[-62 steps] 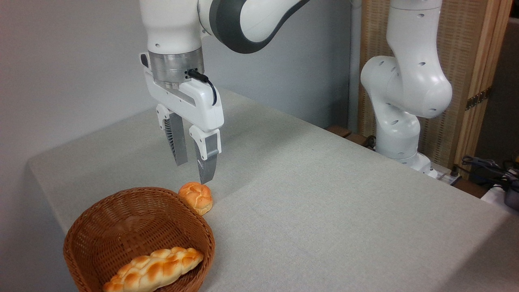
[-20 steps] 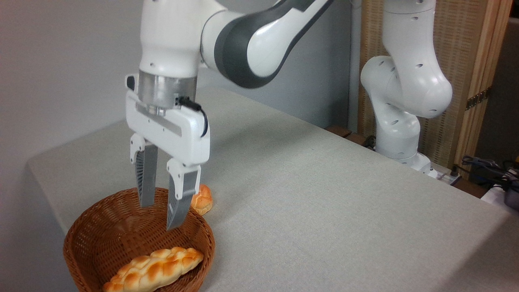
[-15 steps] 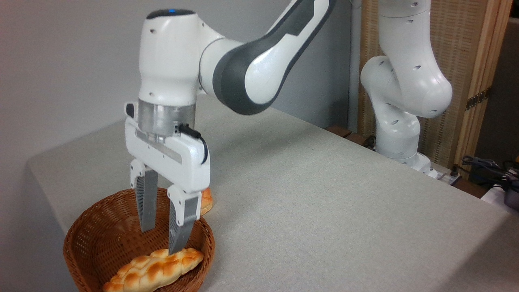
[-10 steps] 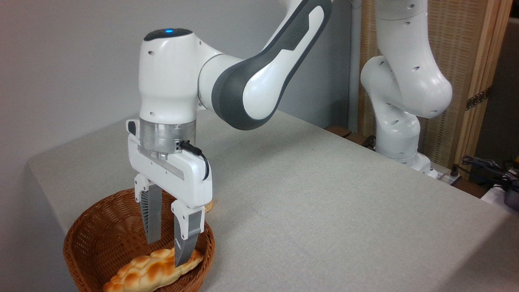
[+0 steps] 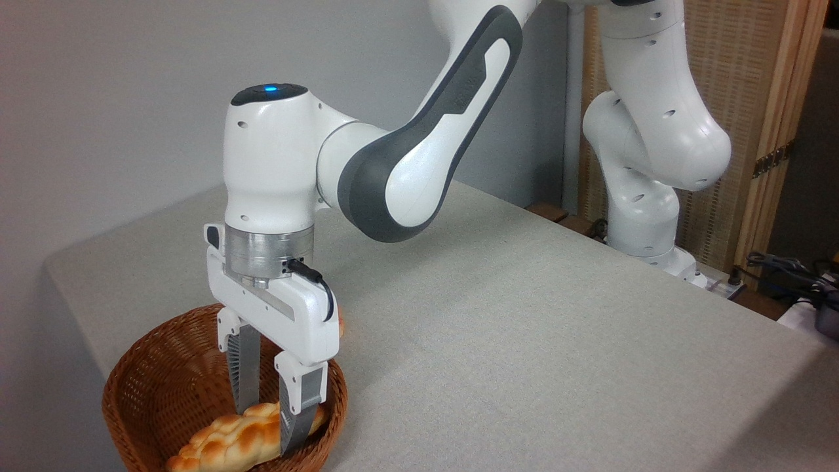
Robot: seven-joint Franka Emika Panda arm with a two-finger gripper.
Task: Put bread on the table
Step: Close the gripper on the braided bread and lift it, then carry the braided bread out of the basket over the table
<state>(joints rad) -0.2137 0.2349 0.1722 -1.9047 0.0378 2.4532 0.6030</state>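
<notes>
Straddling long braided golden-brown bread [image 5: 226,444] | two-finger gripper [image 5: 269,429] jaws spread, one finger each side | brown wicker basket [image 5: 164,367], near-left on grey-beige cloth table [image 5: 524,341]

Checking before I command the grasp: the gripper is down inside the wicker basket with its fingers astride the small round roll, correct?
Not quite. The gripper is down inside the wicker basket, but its open fingers are astride the long braided bread, not a round roll. The fixed camera view shows this.
</notes>
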